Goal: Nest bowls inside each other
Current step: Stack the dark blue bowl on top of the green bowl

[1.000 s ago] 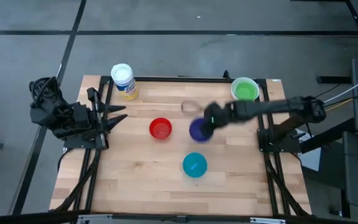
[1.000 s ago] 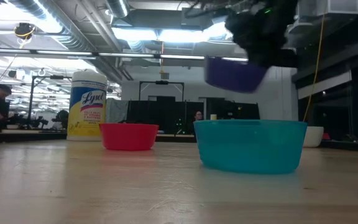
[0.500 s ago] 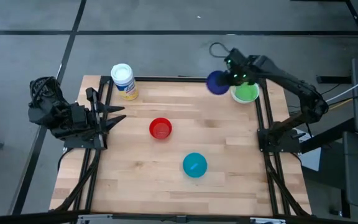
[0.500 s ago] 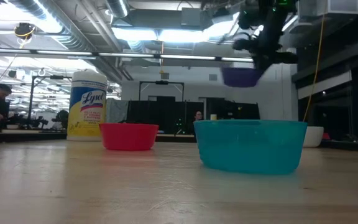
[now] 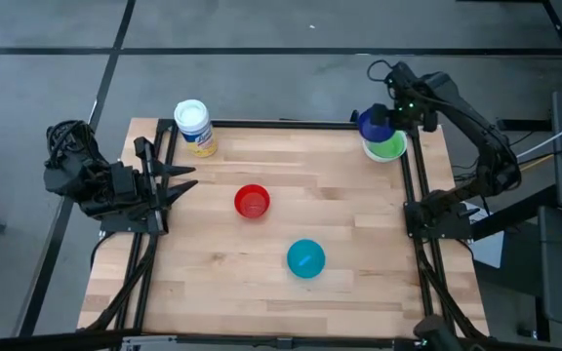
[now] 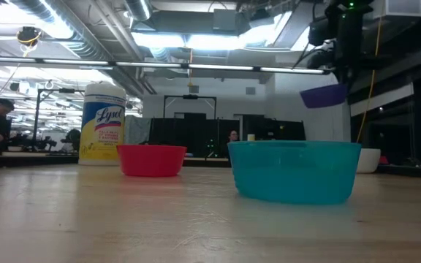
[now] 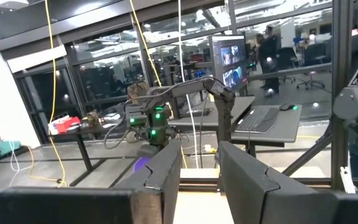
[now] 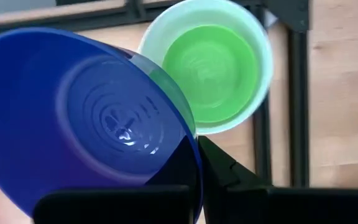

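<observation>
My right gripper (image 5: pixel 394 115) is shut on the dark blue bowl (image 5: pixel 371 125) (image 8: pixel 86 118), which hangs in the air above the table's far right corner. It partly overlaps the green bowl (image 5: pixel 387 146) (image 8: pixel 210 71). The green bowl sits inside the white bowl (image 8: pixel 257 37). The red bowl (image 5: pixel 252 201) (image 6: pixel 151 159) and the teal bowl (image 5: pixel 305 258) (image 6: pixel 294 170) stand on their bases near the table's middle. My left gripper (image 5: pixel 185 183) (image 7: pixel 199 171) waits open at the left edge with nothing between its fingers. My right gripper pinches the dark blue bowl's rim (image 8: pixel 193 149), one finger (image 8: pixel 224 169) outside the wall and the other showing dark through the wall inside. The fingers come from above, pointing steeply down. The bowl (image 6: pixel 324 95) hangs lifted clear and tilted.
A white-capped jar with a yellow label (image 5: pixel 193 127) (image 6: pixel 102 123) stands at the far left of the table. Bare wood lies between the bowls and along the near edge. Dark frame rails (image 5: pixel 420 185) run along both sides of the table.
My right gripper has carried the dark blue bowl from above the table's middle toward the far right corner and a little up, rolling as it went. The bowl now hangs tilted over the green bowl's edge.
</observation>
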